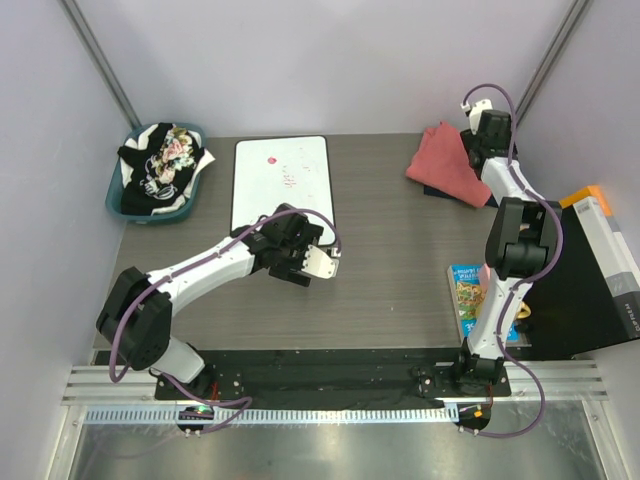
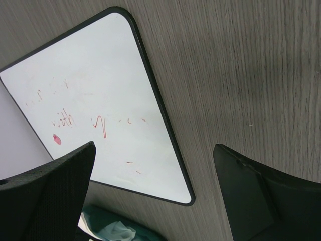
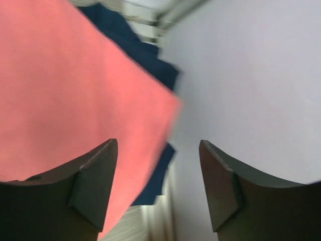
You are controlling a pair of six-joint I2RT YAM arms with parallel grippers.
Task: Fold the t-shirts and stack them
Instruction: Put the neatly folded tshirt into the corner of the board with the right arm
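A salmon t-shirt lies folded at the back right of the table on a dark navy t-shirt. My right gripper hovers at their far right edge. In the right wrist view it is open and empty, with the salmon cloth under its left finger and navy cloth showing past the edge. Black, white and floral t-shirts are heaped in a teal basket at the back left. My left gripper is open and empty above the table.
A white board with a black rim lies flat at the back middle, also in the left wrist view. A colourful book and a black box sit at the right edge. Walls stand close behind the shirts.
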